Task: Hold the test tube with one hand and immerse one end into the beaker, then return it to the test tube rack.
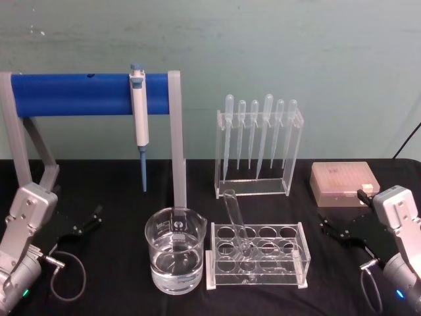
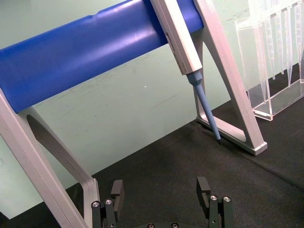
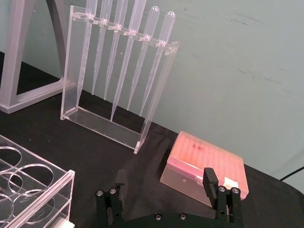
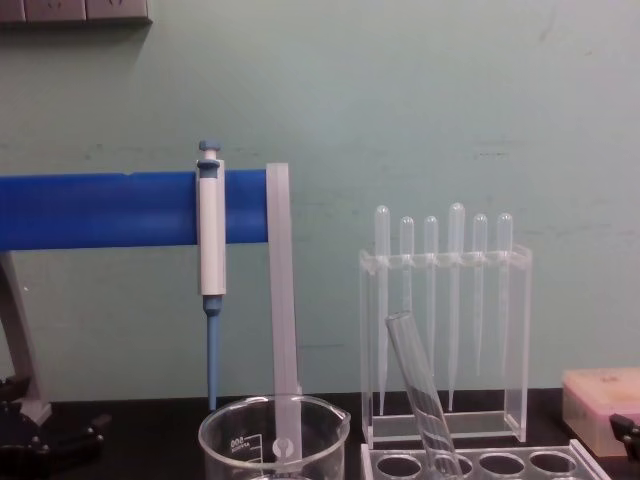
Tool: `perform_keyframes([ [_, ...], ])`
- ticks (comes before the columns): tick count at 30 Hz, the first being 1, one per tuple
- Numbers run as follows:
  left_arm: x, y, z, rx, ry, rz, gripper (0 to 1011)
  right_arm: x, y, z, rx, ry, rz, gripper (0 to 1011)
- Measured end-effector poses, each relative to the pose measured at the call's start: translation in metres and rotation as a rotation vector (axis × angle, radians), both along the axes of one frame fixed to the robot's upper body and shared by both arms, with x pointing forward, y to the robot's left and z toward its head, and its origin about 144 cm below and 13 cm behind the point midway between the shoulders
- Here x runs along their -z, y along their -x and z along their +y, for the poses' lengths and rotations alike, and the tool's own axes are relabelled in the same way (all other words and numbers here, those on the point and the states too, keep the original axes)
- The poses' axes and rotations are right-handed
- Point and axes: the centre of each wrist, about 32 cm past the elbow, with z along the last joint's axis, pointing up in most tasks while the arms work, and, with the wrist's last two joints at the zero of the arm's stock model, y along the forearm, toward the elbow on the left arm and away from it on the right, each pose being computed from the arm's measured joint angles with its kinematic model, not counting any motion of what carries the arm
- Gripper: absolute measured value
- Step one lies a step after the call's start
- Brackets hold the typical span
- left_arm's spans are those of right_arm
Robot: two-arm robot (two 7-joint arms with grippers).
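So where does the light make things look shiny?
Left wrist view: a pale sheen runs along the blue bar. Head view: bright glints on the beaker rim and water line. Chest view: a thin highlight down the test tube.

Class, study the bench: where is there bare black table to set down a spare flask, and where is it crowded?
Bare table lies under the blue bar, between its legs, left of the pipettor tip. A second patch lies between the left gripper and the beaker. Crowded: beaker, test tube rack and pipette stand cluster at centre; right gripper fronts the pink box.
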Motion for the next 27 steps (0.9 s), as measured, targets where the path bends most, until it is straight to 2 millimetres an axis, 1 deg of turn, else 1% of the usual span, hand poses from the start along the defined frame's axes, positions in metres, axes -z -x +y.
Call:
perform_keyframes([
  [27,0.0000,0.0000,0.0000,0.000,0.000,0.000,1000,0.0000,0.0000,0.0000,0.000,0.000,0.000,1004],
])
